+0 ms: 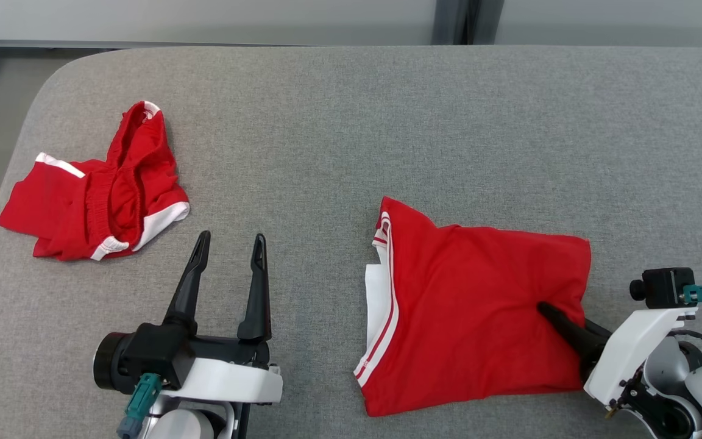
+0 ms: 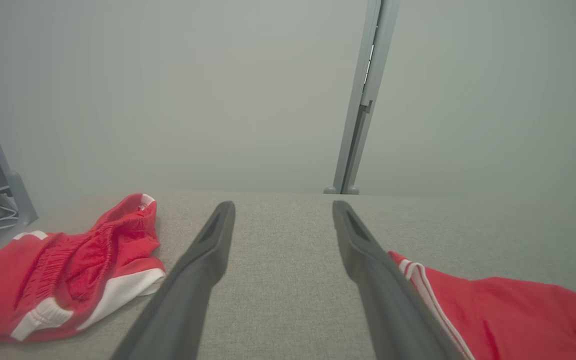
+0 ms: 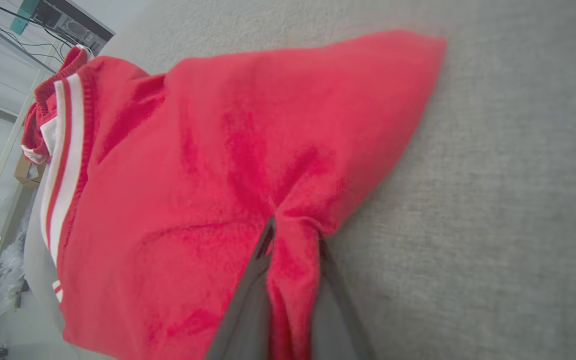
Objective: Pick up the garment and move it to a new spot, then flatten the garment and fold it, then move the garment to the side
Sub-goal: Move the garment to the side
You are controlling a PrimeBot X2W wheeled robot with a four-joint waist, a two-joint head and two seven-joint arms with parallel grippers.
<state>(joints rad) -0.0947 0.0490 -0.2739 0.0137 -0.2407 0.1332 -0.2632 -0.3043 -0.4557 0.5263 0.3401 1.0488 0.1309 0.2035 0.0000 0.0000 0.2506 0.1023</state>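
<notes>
Right arm: the white forearm comes in at the lower right corner of the head view, its wrist turned so the claw points up and leftward, low over the bench [image 1: 387,122].
Right claw [image 1: 545,308]: its 2 dark fingers are together, clamped on a pinch of the red garment [image 1: 467,305]. The right wrist view shows a ridge of red cloth squeezed between the fingers [image 3: 248,300].
Left arm: the white wrist sits at the lower left of the head view, with the claw pointing straight ahead.
Left claw [image 1: 232,238]: its 2 fingers are apart, with bare grey bench between them.
Garment: it is folded, red with white stripes along the edge farthest from the right claw. It lies flat on the bench, spreading ahead and left of the right claw's tips and just to the right of the left claw.
Second red garment [image 1: 95,201]: it is crumpled, with white trim and a gathered waistband. It lies left of the left claw and a little beyond it, apart from its fingers.
Far side: a grey upright post [image 2: 360,100] and a pale wall stand beyond the bench edge, ahead of the left claw.
</notes>
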